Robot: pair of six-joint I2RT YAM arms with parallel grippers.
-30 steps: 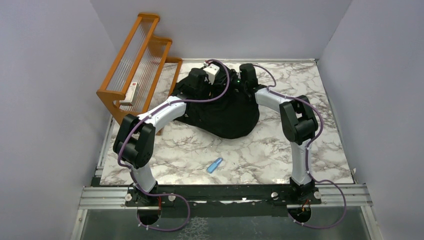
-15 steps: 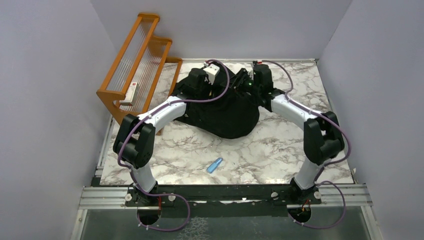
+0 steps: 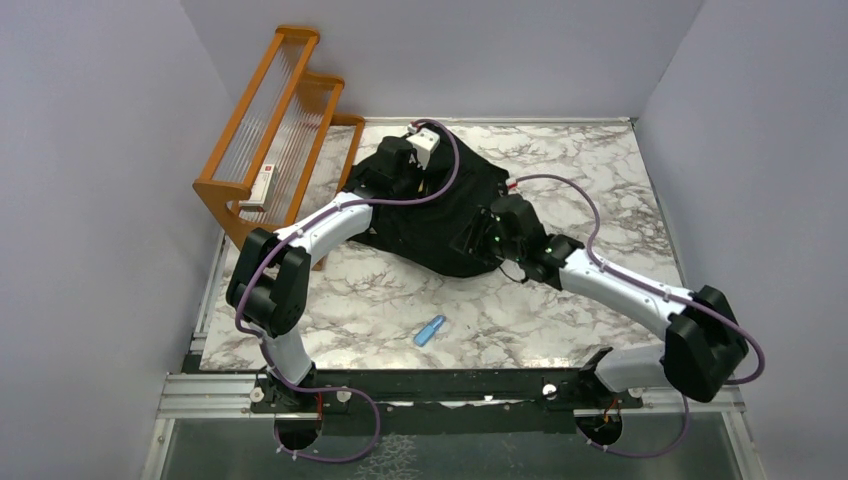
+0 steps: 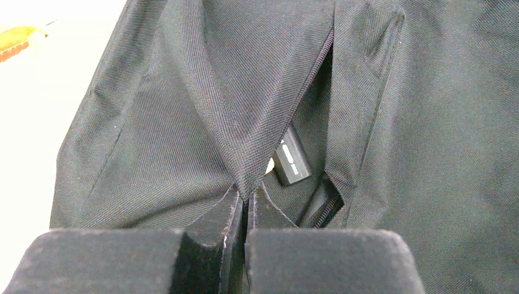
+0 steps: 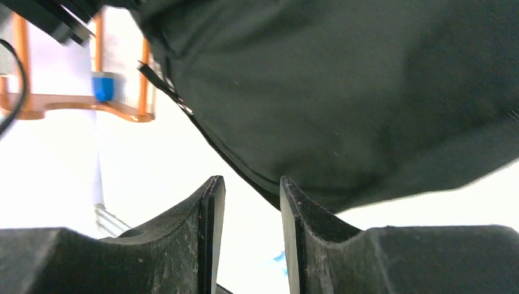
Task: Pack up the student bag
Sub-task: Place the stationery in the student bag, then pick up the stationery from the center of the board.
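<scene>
Currently, bag [image 3: 450, 225]: lying flat at the far middle of the table [image 3: 400, 290], beside the wooden rack [image 3: 222, 188].
Left gripper [image 4: 245, 205]: pinched tight on a fold of fabric at the pocket slit; small dark item [image 4: 292, 160] visible inside.
Right gripper [image 5: 250, 187]: jaws partly apart, nothing between, at the bag's near edge.
Handling: soft, limp, light-looking; will sag and slide. Grab seams or zip edge, not flat cloth.

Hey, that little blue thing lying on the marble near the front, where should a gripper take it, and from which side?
Probably across the narrow middle of the blue thing, coming straight down from above. It lies flat and alone on the table, long axis running diagonally, so the jaws should be turned crosswise to that line, closing on its two long sides.
</scene>
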